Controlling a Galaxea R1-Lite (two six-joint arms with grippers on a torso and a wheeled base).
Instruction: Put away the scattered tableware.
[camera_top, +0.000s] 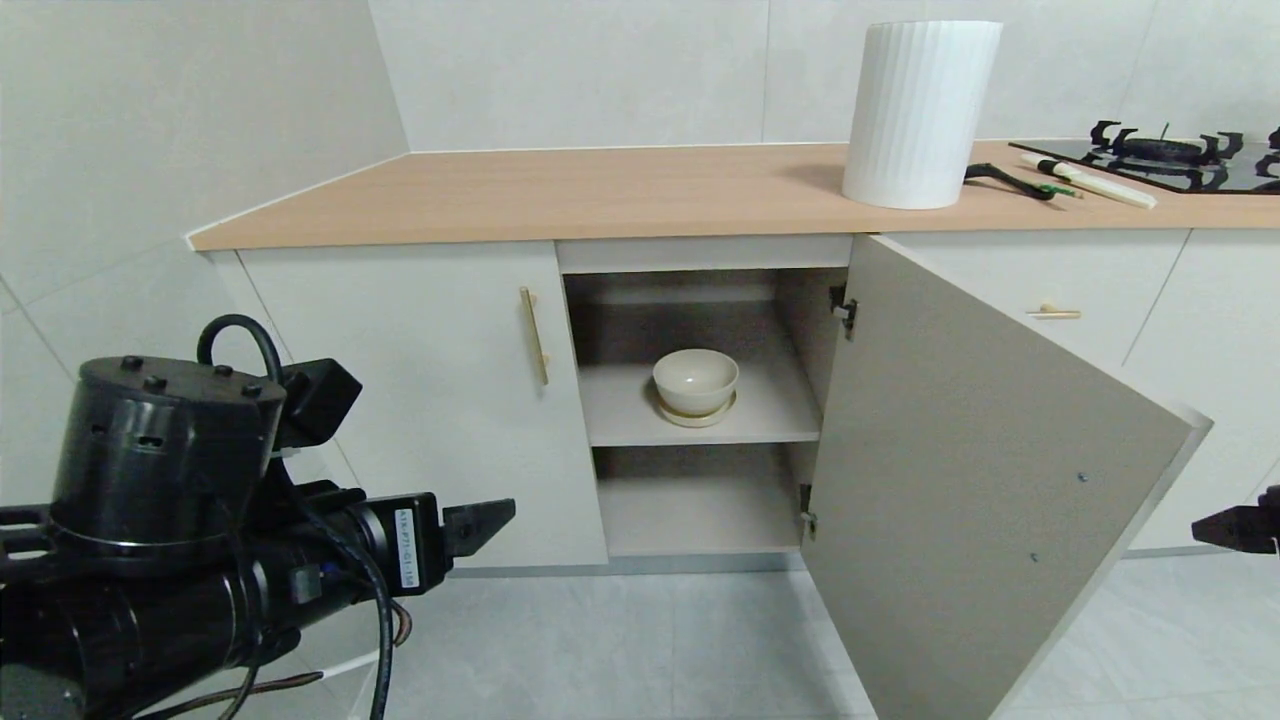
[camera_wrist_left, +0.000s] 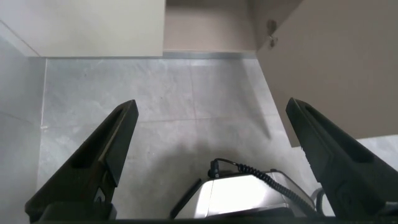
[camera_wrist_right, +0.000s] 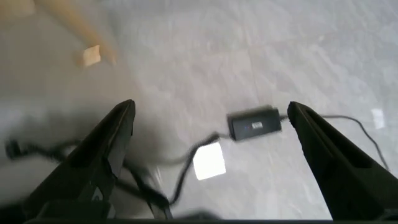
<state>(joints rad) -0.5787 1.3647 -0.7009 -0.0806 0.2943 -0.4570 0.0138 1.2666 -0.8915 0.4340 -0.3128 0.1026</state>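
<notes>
A cream bowl (camera_top: 695, 378) sits on a small saucer (camera_top: 697, 413) on the middle shelf of the open cabinet (camera_top: 700, 425). On the wooden countertop (camera_top: 560, 195), a black-handled utensil (camera_top: 1010, 181) and a pale pair of chopsticks (camera_top: 1095, 186) lie beside the stove. My left gripper (camera_top: 480, 525) hangs low at the left, in front of the shut cabinet door, and stands open (camera_wrist_left: 211, 109) over the floor with nothing between its fingers. My right gripper (camera_top: 1235, 528) is at the far right edge, open (camera_wrist_right: 211, 107) and empty above the floor.
The cabinet door (camera_top: 980, 480) is swung wide open into the room between the two arms. A tall white ribbed cylinder (camera_top: 920, 115) stands on the counter, with a black gas stove (camera_top: 1170, 155) to the right of it. A black adapter (camera_wrist_right: 255, 122) and cable lie on the floor tiles.
</notes>
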